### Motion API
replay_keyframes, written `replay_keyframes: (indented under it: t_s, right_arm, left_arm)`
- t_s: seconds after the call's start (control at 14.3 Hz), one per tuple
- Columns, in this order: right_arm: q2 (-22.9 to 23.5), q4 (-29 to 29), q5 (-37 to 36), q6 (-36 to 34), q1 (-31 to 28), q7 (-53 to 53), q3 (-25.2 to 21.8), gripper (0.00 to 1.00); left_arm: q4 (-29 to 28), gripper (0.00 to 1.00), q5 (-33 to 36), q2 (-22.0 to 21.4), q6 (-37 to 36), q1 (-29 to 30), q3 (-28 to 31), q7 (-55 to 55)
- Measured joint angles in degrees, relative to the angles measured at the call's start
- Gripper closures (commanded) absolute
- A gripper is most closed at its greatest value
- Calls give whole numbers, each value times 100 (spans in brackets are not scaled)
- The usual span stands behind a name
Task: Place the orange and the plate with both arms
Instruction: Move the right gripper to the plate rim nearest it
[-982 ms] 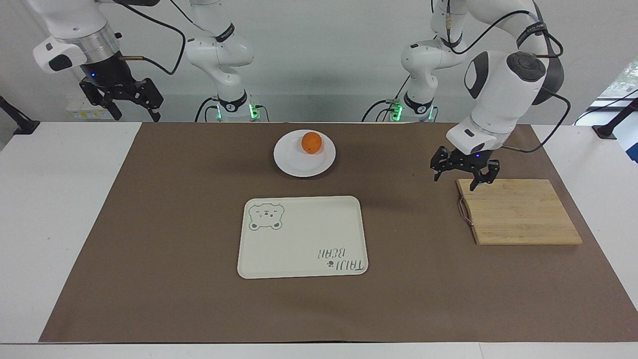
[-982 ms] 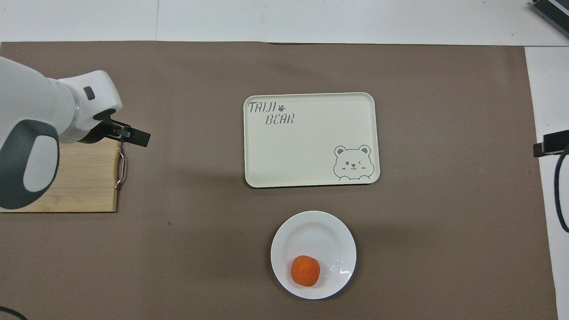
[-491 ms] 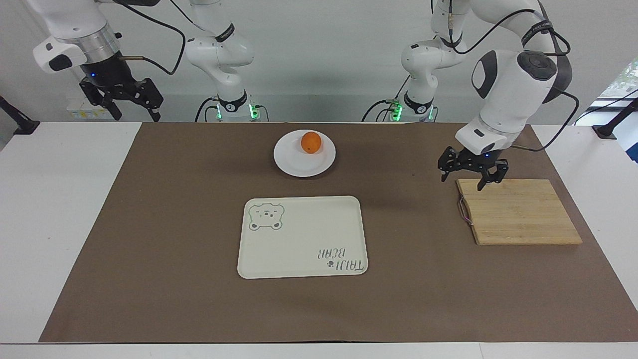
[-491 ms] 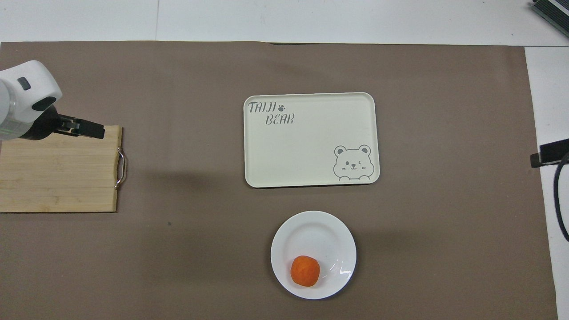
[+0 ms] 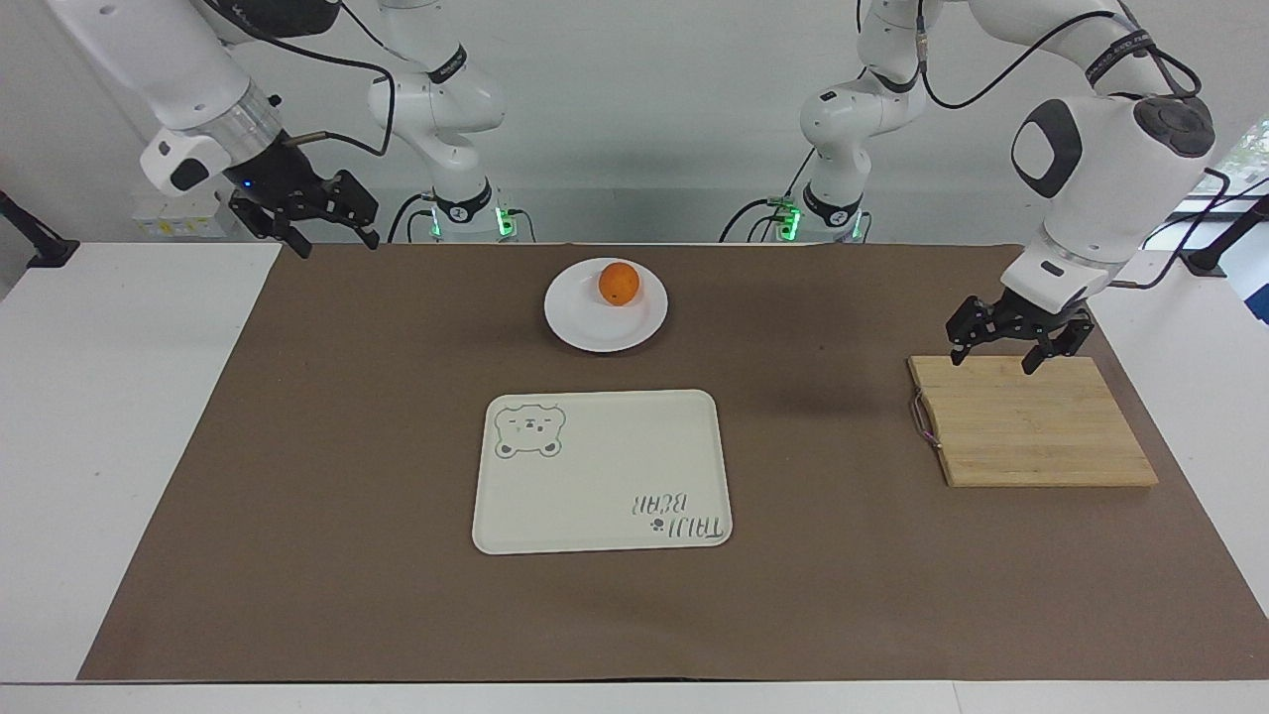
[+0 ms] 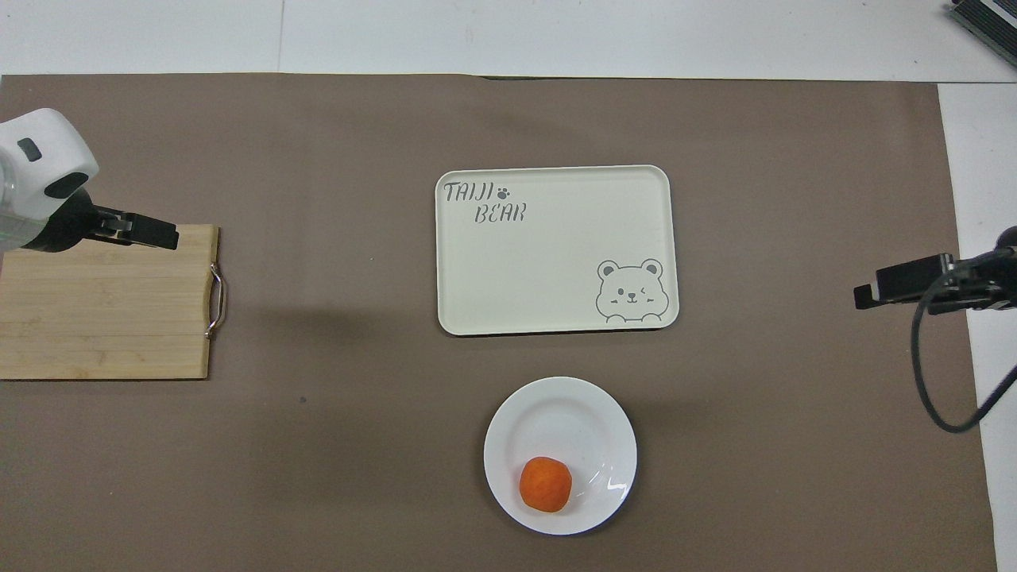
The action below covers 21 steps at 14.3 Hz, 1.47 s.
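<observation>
The orange point(image 5: 619, 284) point(image 6: 545, 484) lies on the white plate point(image 5: 595, 337) point(image 6: 572, 405), on the part of it nearest the robots. The plate rests on the brown mat, nearer to the robots than the cream tray. My left gripper point(image 5: 993, 361) point(image 6: 159, 236) is open and empty, well above the wooden cutting board. My right gripper point(image 5: 335, 244) point(image 6: 866, 295) is open and empty, raised over the mat's edge at the right arm's end. Both grippers are well apart from the plate.
A cream tray with a bear drawing point(image 5: 601, 471) point(image 6: 556, 246) lies mid-table, farther from the robots than the plate. A wooden cutting board point(image 5: 1031, 421) point(image 6: 103, 302) with a metal handle lies at the left arm's end. The brown mat point(image 5: 297, 496) covers most of the white table.
My left gripper has moved toward the left arm's end, from beside the board's handle corner to over the board. My right gripper has swung inward over the mat's edge. Orange and plate have not moved.
</observation>
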Motion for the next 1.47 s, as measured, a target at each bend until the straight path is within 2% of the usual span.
replay_keyframes:
  t_s: [0.21, 0.49, 0.7, 0.98, 1.19, 1.47]
  right_arm:
    - [-8, -687, 1009, 269, 5, -165, 10, 0]
    - [-66, -2022, 2112, 948, 7, -1502, 11, 0]
    - [-245, -3153, 2705, 1693, 225, -2247, 11, 0]
    - [-480, -4231, 3462, 2452, 600, -2989, 18, 0]
    - [-481, -4812, 3985, 2854, 777, -3626, 20, 0]
    - [-325, -5315, 4661, 2977, 825, -4395, 16, 0]
  left_arm:
    - [19, 0, 0, 0, -178, -11, 3, -108]
    - [44, 0, 0, 0, -214, -198, 147, -676]
    - [143, 0, 0, 1, -216, -1147, 1065, -930]
    - [279, 0, -1, 0, -248, -2129, 2145, -982]
    - [482, 0, -1, -7, -402, -2198, 2289, -982]
    - [760, 0, -1, -116, -710, -2020, 2129, -983]
